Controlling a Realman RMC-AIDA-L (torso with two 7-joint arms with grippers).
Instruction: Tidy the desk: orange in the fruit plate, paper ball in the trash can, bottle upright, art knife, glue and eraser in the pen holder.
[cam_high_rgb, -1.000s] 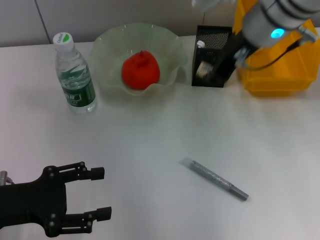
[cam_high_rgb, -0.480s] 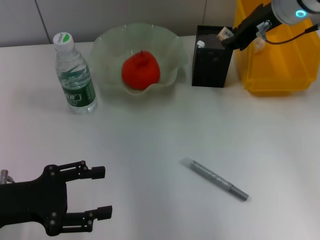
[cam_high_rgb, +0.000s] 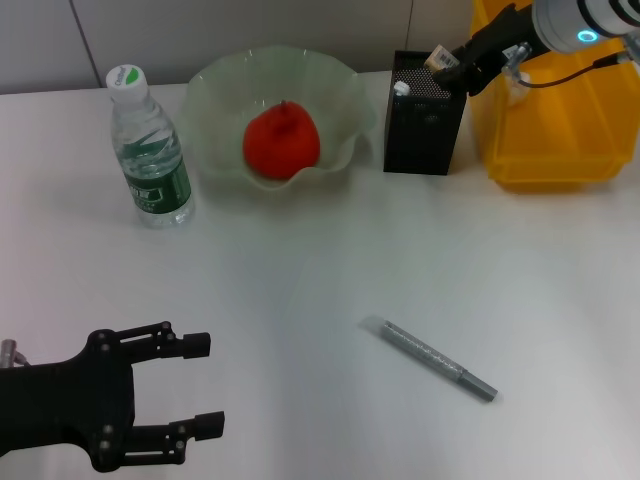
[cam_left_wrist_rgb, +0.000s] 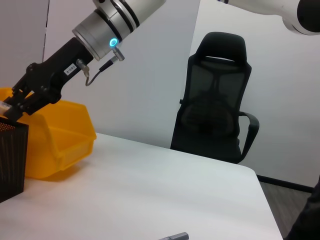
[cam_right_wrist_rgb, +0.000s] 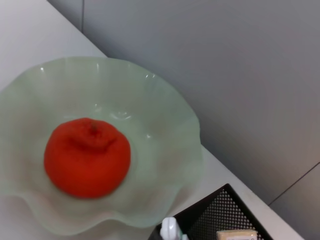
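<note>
- Right gripper (cam_high_rgb: 446, 62): raised over the rear right corner of the pen holder (cam_high_rgb: 424, 115); its jaws are closed on the eraser (cam_high_rgb: 441, 58), which sits at the jaw tips just above the holder's rim. In the left wrist view the same gripper (cam_left_wrist_rgb: 11, 106) hangs over the holder (cam_left_wrist_rgb: 11, 157).
- Eraser, right wrist view (cam_right_wrist_rgb: 236, 234): a beige block seen directly over the mesh opening (cam_right_wrist_rgb: 220, 220).
- A white-tipped item (cam_high_rgb: 401, 88) stands inside the holder, on the side away from the jaws.
- Trash can (cam_high_rgb: 560, 120): yellow, just beside the holder, under the right arm.
- Orange (cam_high_rgb: 282, 140): lying in the fruit plate (cam_high_rgb: 225, 90), beyond the holder from the right jaws.
- Bottle (cam_high_rgb: 148, 150): upright on the tabletop (cam_high_rgb: 330, 260), beside the plate and farthest from the right jaws.
- Grey pen-like tool (cam_high_rgb: 435, 360): flat on the tabletop, well apart from both sets of jaws.
- Left gripper (cam_high_rgb: 200, 385): low at the near edge, jaws spread wide and holding nothing.
</note>
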